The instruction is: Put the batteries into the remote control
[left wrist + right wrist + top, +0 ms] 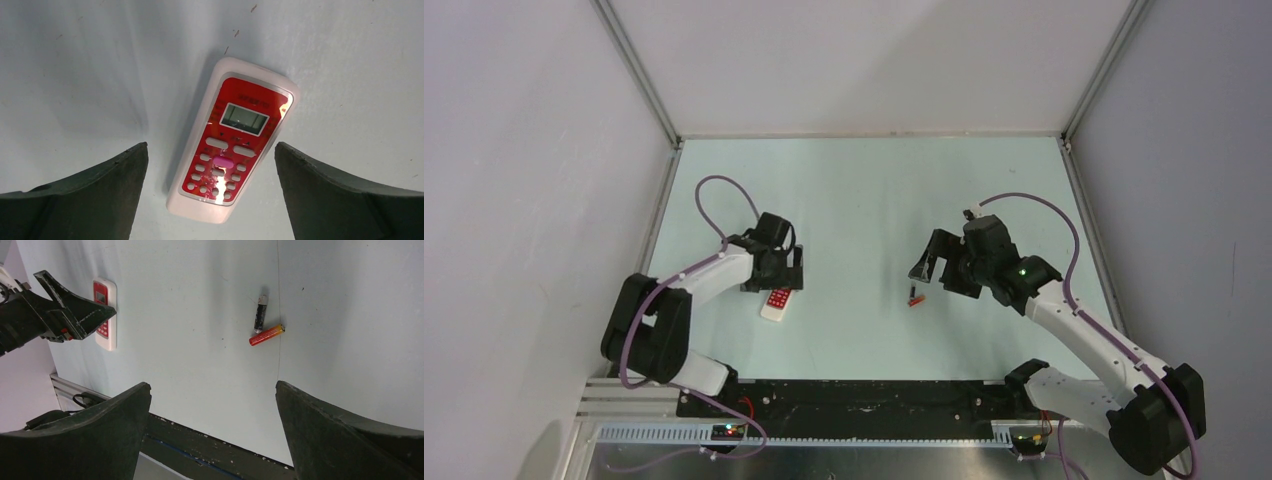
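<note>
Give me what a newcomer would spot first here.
The remote control lies red button face up on the pale table, framed by the left gripper, which hovers open over it. Right of centre, a black battery and an orange-red battery lie close together at an angle, ahead of the open right gripper. Neither is loaded yet.

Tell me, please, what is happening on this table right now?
The left tool, open, hovers over the remote control, which lies with its red face up on the table. The right tool, also open, hovers near the black battery and the orange-red battery, which lie close together on the table. Nothing is gripped yet.
</note>
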Tool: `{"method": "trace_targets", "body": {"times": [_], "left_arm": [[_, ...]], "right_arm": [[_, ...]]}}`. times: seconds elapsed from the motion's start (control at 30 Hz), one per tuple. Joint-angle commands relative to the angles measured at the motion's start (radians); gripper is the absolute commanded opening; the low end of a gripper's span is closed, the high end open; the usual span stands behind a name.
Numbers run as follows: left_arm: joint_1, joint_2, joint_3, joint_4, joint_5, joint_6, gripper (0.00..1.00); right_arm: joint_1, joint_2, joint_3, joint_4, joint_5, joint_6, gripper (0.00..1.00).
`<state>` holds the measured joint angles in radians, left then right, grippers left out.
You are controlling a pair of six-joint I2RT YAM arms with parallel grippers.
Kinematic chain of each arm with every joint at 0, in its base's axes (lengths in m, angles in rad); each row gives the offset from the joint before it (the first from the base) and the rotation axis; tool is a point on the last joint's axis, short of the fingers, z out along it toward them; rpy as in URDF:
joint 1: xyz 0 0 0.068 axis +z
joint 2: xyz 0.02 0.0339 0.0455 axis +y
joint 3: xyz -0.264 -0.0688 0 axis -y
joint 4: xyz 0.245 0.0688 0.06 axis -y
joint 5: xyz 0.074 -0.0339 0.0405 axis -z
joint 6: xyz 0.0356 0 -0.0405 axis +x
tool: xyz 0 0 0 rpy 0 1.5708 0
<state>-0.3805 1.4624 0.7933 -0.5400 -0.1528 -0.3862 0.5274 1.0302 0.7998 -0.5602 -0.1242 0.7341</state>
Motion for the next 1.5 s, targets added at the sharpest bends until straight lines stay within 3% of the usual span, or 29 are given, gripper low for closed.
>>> {"method": "trace_targets", "body": {"times": [0.0,0.27,0.63,0.87,1.03,1.33,1.47], "left_arm": [[-0.006,0.015,0.041,0.015,0.015,0.036,1.0],[-0.008,0.135,0.063,0.021,0.024,0.034,0.96],[-0.038,0.084,0.058,0.019,0.046,0.039,0.58],[-0.075,0.034,0.059,0.021,0.047,0.052,0.3],[-0.1,-0.048,0.09,0.02,0.104,0.005,0.27],[-0.156,-0.252,0.235,0.017,0.308,-0.121,0.28],[-0.156,-0.298,0.315,0.018,0.434,-0.168,0.28]], "right_arm": [[0.006,-0.008,0.003,0.005,0.007,0.016,0.99],[0.006,0.007,0.003,0.004,-0.003,0.028,0.96],[0.008,0.03,0.003,0.031,-0.068,0.044,0.92],[0.021,0.047,0.003,0.061,-0.112,0.03,0.88],[0.044,0.045,0.003,0.108,-0.153,0.019,0.88],[0.102,-0.002,0.015,0.371,-0.348,0.036,0.88],[0.15,-0.07,0.033,0.5,-0.395,0.016,0.96]]}}
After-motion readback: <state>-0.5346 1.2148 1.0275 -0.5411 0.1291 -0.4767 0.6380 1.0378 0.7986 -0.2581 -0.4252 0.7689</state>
